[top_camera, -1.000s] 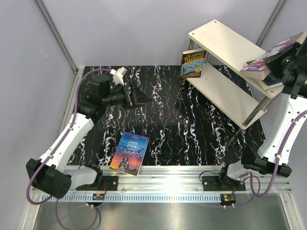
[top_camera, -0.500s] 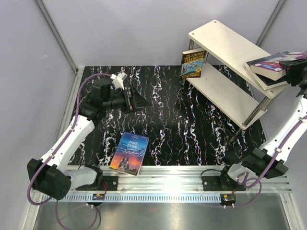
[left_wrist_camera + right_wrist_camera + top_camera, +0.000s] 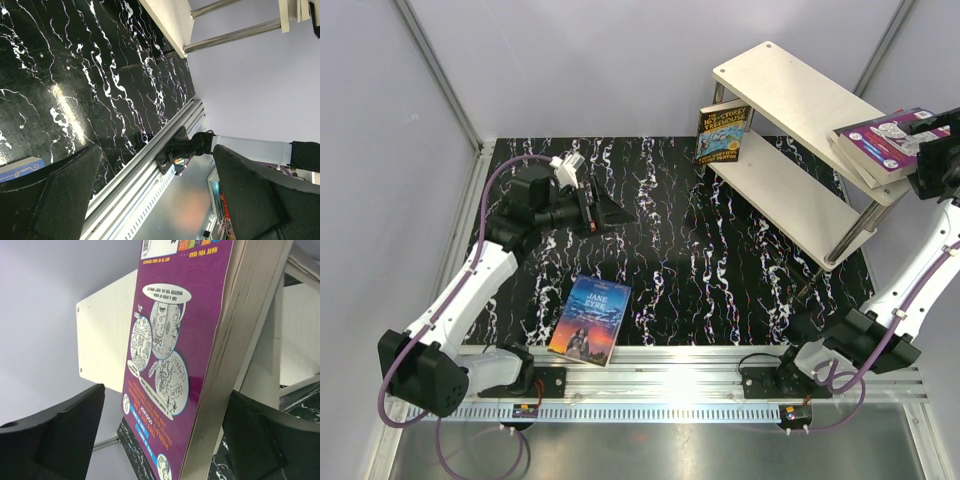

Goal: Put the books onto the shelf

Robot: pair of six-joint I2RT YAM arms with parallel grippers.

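Observation:
The shelf [image 3: 790,90] stands at the back right, its cream boards on silver posts. A purple book with white circles [image 3: 882,138] lies on the right end of the top board. In the right wrist view this purple book [image 3: 172,340] sits between the spread jaws of my right gripper [image 3: 160,440], with a clear gap on the left side. My right gripper [image 3: 914,142] is open. A blue-yellow book [image 3: 722,133] leans upright at the shelf's far end. "Jane Eyre" [image 3: 590,318] lies flat near the front rail. My left gripper [image 3: 605,212] hangs open and empty over the table's left side.
The black marbled tabletop [image 3: 720,260] runs to a metal rail [image 3: 660,375] at the front. Grey walls close in left and back. In the left wrist view a corner of "Jane Eyre" [image 3: 20,169], the shelf's lower board [image 3: 170,20] and the rail [image 3: 145,175] show.
My right gripper has opened off the purple book, which now rests flatter on the top board. The left arm has shifted only slightly.

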